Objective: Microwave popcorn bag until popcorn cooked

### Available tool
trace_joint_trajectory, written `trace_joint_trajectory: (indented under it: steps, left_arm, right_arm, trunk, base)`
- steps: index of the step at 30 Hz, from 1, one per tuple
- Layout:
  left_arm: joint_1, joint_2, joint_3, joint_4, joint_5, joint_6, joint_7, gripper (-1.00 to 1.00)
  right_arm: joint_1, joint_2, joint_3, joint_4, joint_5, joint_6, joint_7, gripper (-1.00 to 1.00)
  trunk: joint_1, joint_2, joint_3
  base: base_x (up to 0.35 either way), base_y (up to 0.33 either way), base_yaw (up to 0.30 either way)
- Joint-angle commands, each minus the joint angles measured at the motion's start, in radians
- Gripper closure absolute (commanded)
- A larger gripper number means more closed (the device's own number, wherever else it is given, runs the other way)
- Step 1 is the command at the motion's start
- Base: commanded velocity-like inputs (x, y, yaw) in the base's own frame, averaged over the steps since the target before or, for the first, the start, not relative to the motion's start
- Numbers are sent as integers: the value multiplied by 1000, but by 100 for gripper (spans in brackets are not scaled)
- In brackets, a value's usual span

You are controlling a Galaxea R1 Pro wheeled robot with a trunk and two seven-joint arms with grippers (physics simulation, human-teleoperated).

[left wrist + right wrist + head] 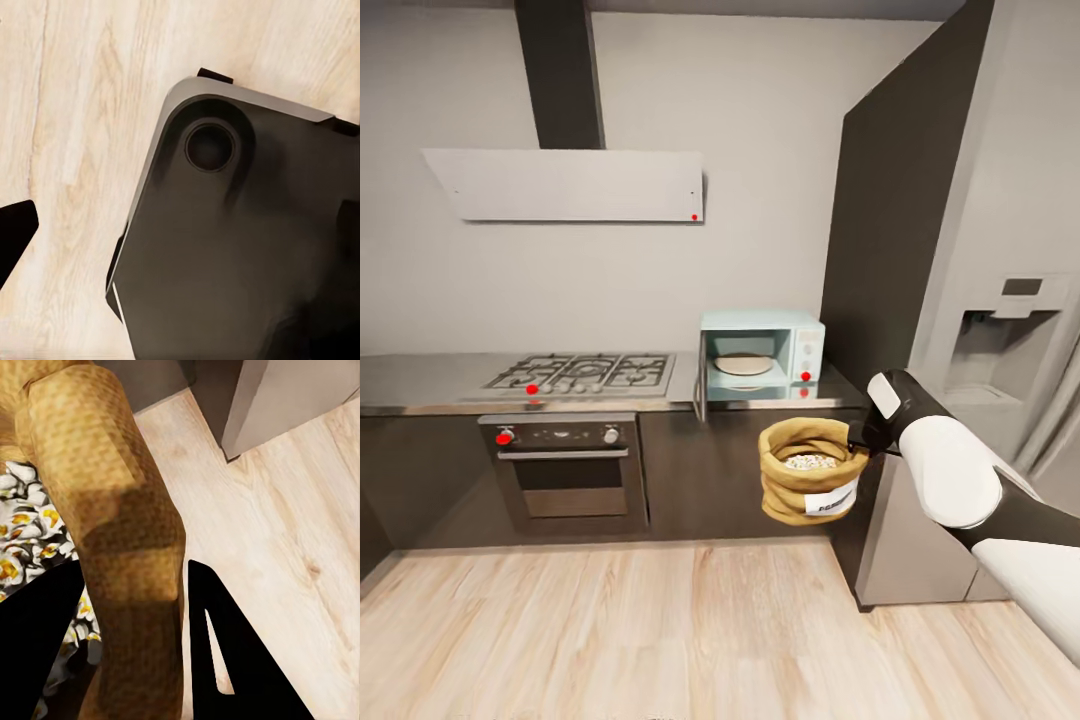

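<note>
Kitchen, grey countertop point(420, 380) | right gripper point(857, 437) clamps popcorn bag point(810, 485) rim, held in air below the counter edge | microwave point(762, 355) door open (turntable bare) | bag already lifted; loading, heating remain

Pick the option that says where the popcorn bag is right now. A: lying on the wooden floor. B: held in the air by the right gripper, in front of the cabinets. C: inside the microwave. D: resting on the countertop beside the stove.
B: the right gripper pinches the rolled rim of the popcorn bag, which hangs in front of the dark cabinets, below the open microwave.
</note>
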Motion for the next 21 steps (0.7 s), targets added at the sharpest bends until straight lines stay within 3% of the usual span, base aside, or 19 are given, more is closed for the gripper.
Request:
trace_joint_trajectory:
  steps: [1,9,21]
  left_arm:
    - [0,0,1,-1,3,-2,3,-100]
    - [1,0,1,-1,4,-2,3,-100]
    - [0,0,1,-1,4,-2,3,-100]
  right_arm:
    - [-1,1,-8,-1,9,4,2,100]
    - [-1,0,-9,-1,9,4,2,100]
    - [-1,-9,-9,-1,9,4,3,100]
  trunk:
    - [0,-1,-1]
    - [0,-1,-1]
    - [0,-1,-1]
  base:
    - [0,-7,269]
    - [0,-1,257]
    - [0,0,16]
